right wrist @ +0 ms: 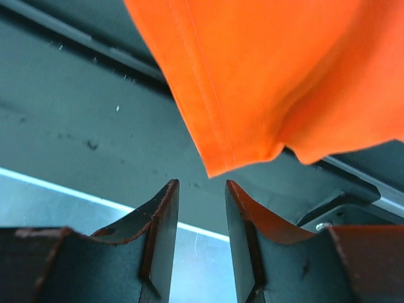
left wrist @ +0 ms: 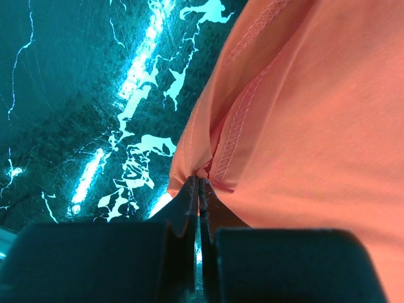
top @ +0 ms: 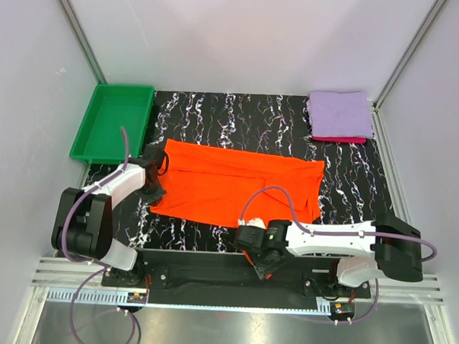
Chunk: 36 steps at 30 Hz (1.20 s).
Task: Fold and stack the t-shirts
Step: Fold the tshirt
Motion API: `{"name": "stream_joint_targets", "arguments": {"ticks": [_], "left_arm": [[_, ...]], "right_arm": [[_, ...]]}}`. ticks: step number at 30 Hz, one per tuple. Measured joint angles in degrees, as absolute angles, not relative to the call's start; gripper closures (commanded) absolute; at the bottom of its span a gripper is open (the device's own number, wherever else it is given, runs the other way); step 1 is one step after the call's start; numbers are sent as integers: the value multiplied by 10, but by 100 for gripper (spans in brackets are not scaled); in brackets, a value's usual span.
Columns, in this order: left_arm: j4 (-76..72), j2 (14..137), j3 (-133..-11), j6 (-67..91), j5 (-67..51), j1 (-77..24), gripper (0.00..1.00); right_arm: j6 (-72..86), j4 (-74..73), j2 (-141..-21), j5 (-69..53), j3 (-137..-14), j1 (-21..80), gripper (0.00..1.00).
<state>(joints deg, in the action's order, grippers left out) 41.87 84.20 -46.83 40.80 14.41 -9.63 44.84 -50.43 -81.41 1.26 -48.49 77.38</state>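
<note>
Orange-red t-shirt (top: 236, 184) spread wide, rumpled; left fingers (left wrist: 187, 205) pinch stitched edge.

Orange-red t-shirt (top: 236, 184) — matt cloth; tabletop (top: 239, 115) — glossy, marbled.

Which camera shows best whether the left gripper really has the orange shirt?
Left wrist: the left gripper is shut on a hemmed corner of the orange shirt. The top view shows it at the shirt's left edge, the pinch too small to judge. The right wrist view shows only another shirt corner, no left gripper.
</note>
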Motion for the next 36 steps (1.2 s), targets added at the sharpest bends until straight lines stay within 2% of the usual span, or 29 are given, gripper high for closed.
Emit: {"name": "stream_joint_targets", "arguments": {"ticks": [8, 15, 19, 22, 23, 28, 36], "left_arm": [[418, 842, -468, 408, 137, -93, 100], [410, 842, -463, 408, 133, -87, 100], [408, 842, -463, 407, 131, -85, 100], [407, 842, -462, 406, 128, -83, 100], [407, 842, -462, 406, 127, -82, 100], [404, 836, -454, 406, 123, -81, 100], [411, 807, -444, 418, 123, -80, 100]], "right_arm": [[450, -476, -852, 21, -480, 774, 57], [463, -472, -858, 25, -458, 775, 64], [474, -470, -863, 26, -456, 776, 74], [483, -469, -863, 31, -457, 778, 90], [486, -470, -863, 34, -458, 778, 100], [493, -507, -837, 72, -478, 780, 100], [496, -580, -670, 110, -568, 771, 100]]}}
